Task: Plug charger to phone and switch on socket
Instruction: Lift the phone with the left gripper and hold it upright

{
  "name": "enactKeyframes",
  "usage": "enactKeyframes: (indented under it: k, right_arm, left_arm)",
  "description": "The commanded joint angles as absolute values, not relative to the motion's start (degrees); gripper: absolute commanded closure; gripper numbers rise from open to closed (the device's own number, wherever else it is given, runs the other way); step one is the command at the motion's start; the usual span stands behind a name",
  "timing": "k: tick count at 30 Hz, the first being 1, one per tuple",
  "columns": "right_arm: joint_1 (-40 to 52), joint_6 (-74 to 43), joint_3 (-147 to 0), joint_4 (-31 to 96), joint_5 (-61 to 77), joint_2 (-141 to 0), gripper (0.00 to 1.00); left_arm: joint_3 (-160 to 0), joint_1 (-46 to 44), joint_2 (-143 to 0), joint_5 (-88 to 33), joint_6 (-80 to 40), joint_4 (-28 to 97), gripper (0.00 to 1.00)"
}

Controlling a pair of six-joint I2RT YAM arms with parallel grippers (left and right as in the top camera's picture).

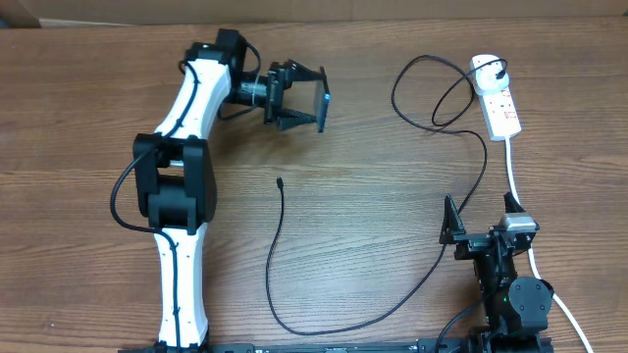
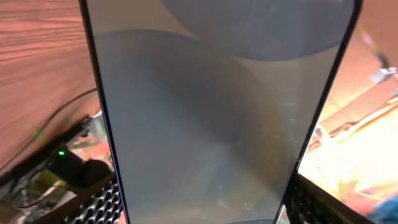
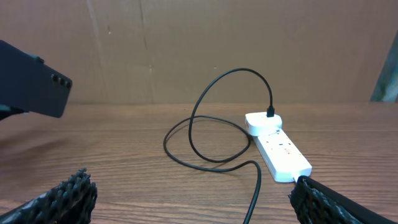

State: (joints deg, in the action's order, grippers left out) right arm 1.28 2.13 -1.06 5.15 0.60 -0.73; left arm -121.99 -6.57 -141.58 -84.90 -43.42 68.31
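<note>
My left gripper (image 1: 306, 97) is shut on the phone (image 1: 323, 98) and holds it on edge above the back of the table. In the left wrist view the phone's pale screen (image 2: 211, 112) fills the space between the fingers (image 2: 99, 202). The charger's black cable (image 1: 278, 265) lies on the table with its connector tip (image 1: 281, 181) free in the middle. Its black plug (image 1: 500, 71) sits in the white socket (image 1: 497, 100) at the back right. My right gripper (image 1: 483, 218) stands open near the front right with nothing in it. The right wrist view shows the socket (image 3: 277, 146), the cable loops (image 3: 217, 124) and the phone's dark back (image 3: 34, 84).
The socket's thick white cord (image 1: 515, 181) runs from the strip toward the front past the right arm. A cardboard wall (image 3: 199, 43) stands behind the table. The cable loops (image 1: 432, 93) lie left of the socket.
</note>
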Motion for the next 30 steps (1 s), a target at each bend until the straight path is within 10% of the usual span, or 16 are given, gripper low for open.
enactKeyframes:
  k: [1,18,25,30]
  right_arm:
    - [1.7,1.9,-0.5,4.8,0.1,-0.2,0.00]
    - [1.7,1.2,-0.5,3.9,1.0,-0.2,0.00]
    - [1.7,-20.5,-0.5,-1.5,37.6,-0.2,0.00]
    - [1.7,-31.3,-0.5,-8.4,39.9,-0.2,0.00]
  left_arm:
    - [-123.9,-4.6,-141.9,-90.6,-44.4,68.4,0.27]
    - [-123.9,-3.8,-141.9,-90.6,-44.4,69.0,0.27]
    - [-123.9,-3.8,-141.9,-90.6,-45.0,69.0,0.27]
    - [-123.9,-3.8,-141.9,-90.6,-45.0,69.0,0.27]
